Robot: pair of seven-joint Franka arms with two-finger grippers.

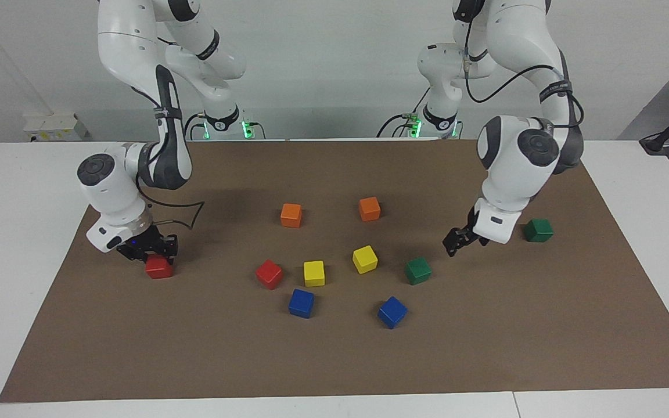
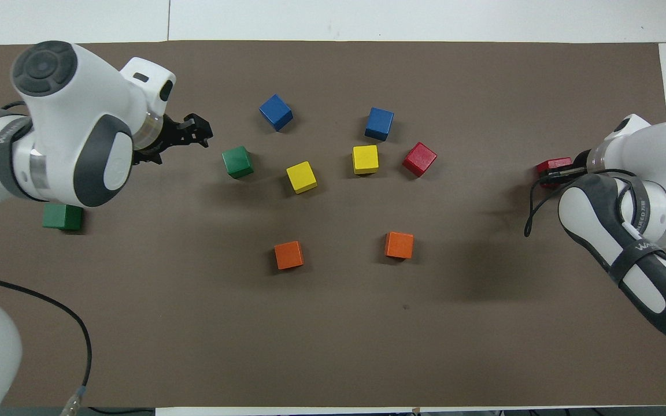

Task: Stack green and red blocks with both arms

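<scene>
While your right tool [image 1: 147, 248] sits low at 1 red block [image 1: 159, 267], grip unclear, your left tool [image 1: 456, 239], wide open, hangs between 2 green blocks [image 1: 418, 270] [image 1: 538, 230]; another red block [image 1: 269, 274] lies mid-surface.

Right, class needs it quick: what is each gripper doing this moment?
Left gripper: in the air near a green block, holding nothing; wide open.
Right gripper: down at a red block; grip cannot be told.
</scene>
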